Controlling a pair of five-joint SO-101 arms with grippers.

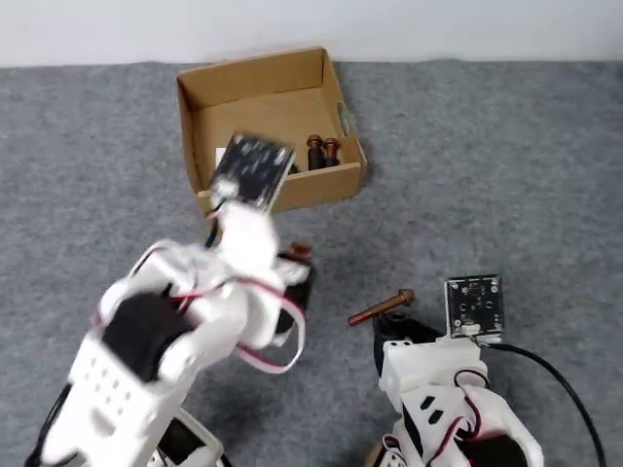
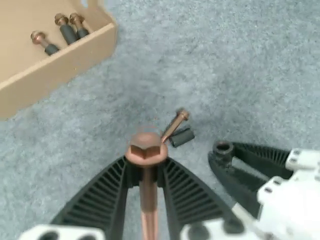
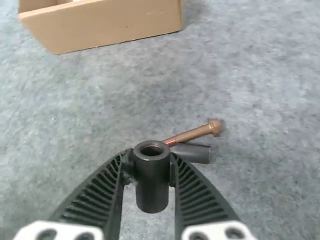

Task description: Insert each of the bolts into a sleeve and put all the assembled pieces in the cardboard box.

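Left hand (image 2: 146,169) clamped on bolt (image 2: 146,150); right hand (image 3: 151,161) clamped on sleeve (image 3: 151,180).

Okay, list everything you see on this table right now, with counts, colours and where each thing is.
cardboard box: one, brown, far side of the table
assembled pieces: three, copper bolts in black sleeves, inside the box
loose bolt: one, copper, lying on the carpet ahead of the right hand
loose sleeve: one, black, lying right beside that bolt
held bolt: one, copper, in the left hand
held sleeve: one, black, in the right hand
carpet: one, grey, covering the table
left hand: one, black fingers, shut
right hand: one, black fingers, shut
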